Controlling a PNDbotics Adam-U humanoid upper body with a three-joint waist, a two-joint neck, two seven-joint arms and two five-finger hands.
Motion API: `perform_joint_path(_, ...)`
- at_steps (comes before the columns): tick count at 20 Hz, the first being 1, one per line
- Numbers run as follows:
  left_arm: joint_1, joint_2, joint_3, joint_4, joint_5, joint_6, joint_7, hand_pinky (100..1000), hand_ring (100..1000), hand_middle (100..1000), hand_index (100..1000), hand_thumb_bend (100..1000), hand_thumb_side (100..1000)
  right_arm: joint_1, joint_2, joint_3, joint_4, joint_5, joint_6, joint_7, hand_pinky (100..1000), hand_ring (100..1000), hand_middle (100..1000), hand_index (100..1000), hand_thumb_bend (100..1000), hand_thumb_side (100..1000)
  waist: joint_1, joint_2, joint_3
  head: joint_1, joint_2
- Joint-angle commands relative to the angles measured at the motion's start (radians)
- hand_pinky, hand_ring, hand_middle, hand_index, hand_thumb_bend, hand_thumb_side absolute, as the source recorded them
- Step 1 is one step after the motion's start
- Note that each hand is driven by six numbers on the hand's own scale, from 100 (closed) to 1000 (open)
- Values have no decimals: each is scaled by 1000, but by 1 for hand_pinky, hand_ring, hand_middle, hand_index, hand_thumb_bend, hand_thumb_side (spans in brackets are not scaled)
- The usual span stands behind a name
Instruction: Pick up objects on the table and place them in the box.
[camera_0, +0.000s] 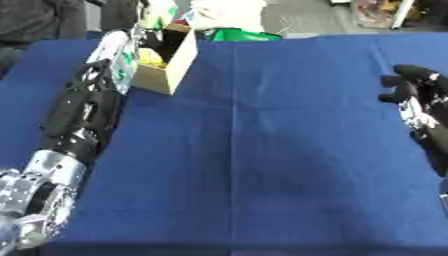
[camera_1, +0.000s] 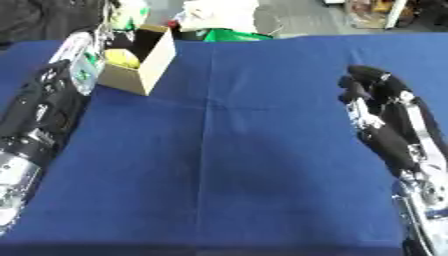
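An open cardboard box (camera_0: 181, 59) stands at the far left of the blue-clothed table (camera_0: 262, 160). Something yellow (camera_1: 122, 57) lies inside it. My left arm runs up the left side, and my left hand (camera_0: 154, 19) is over the box's far end; it is blurred, with white and green showing there, and I cannot make out any object in it. At the right edge, well apart from the box, my right hand (camera_1: 371, 84) hovers over the cloth with relaxed fingers and nothing in it.
White and green items (camera_0: 229, 20) lie just beyond the table's far edge, behind the box. A dark-clothed person (camera_0: 35, 20) shows at the far left corner. My left forearm (camera_0: 83, 107) lies along the table's left side.
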Motion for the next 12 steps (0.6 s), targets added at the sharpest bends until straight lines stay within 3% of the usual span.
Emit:
perform_joint_path(1, -32, 33, 12, 26, 21, 23, 32, 575, 521, 458, 704, 255, 100, -7, -11, -8, -9, 0, -2, 2, 734, 840, 634, 798, 100, 420, 0, -14, -1, -2, 5)
perform_joint_path(6, -33, 30, 3, 49, 29, 14, 50, 605, 569, 508, 748, 324, 101, -8, -12, -8, -9, 1, -2, 3, 735, 840, 634, 798, 100, 421, 2, -13, -7, -2, 5)
perform_joint_path(12, -30, 34, -5, 63, 12, 10, 22, 693, 690, 671, 849, 504, 295, -7, -12, -8, -9, 1, -2, 3, 735, 840, 635, 798, 100, 421, 3, -14, -9, -3, 5)
